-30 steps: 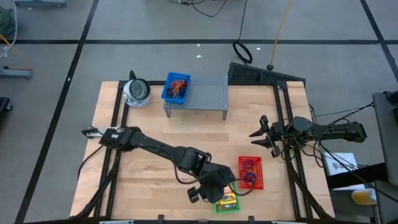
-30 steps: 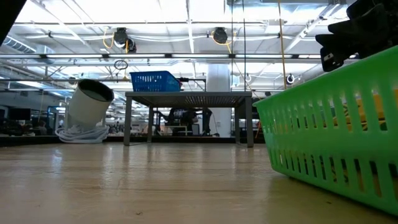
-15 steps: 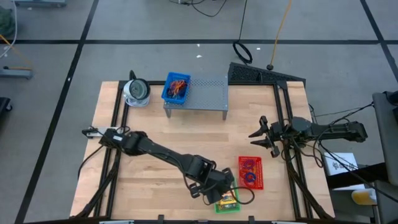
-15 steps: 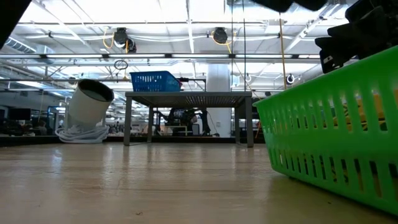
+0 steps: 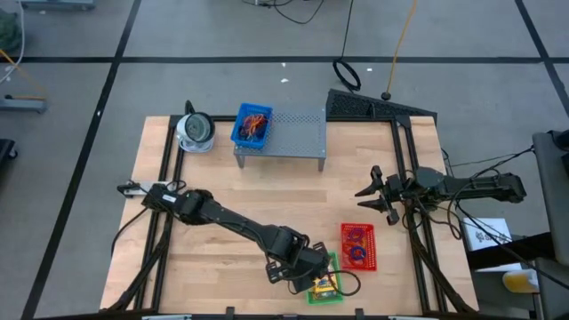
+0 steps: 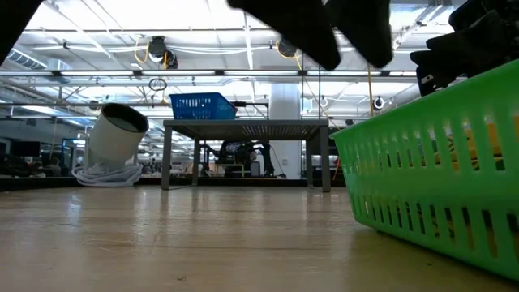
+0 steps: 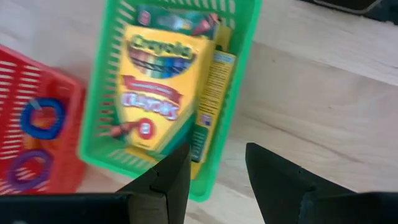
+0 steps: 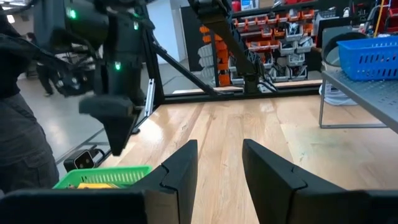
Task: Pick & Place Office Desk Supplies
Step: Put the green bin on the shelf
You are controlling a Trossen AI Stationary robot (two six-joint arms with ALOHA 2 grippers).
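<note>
A green basket [image 7: 98, 106] near the table's front edge holds yellow crayon boxes [image 7: 155, 93], the top one lying flat, face up. The basket also shows in the high view [image 5: 339, 286] and the low view [image 6: 438, 186]. My left gripper [image 7: 216, 155] hangs open just above the basket's left rim, pointing steeply down, with nothing between its fingers. It appears in the high view [image 5: 311, 274] and as a dark shape at the top of the low view [image 6: 324, 24]. My right gripper [image 5: 366, 197] waits open and level at the table's right side.
A red basket [image 5: 345, 233] with blue and purple loops [image 7: 42, 117] sits right of the green one. At the back stand a grey perforated shelf [image 5: 298, 133], a blue basket [image 5: 252, 124] of orange bands on it, and a round white object [image 5: 195, 131]. Bare wood lies between.
My left gripper has come down toward the green basket and tipped to point more steeply down. Its dark shape has dropped into the top of the low view. Its fingers stay open. The basket and boxes have not moved.
</note>
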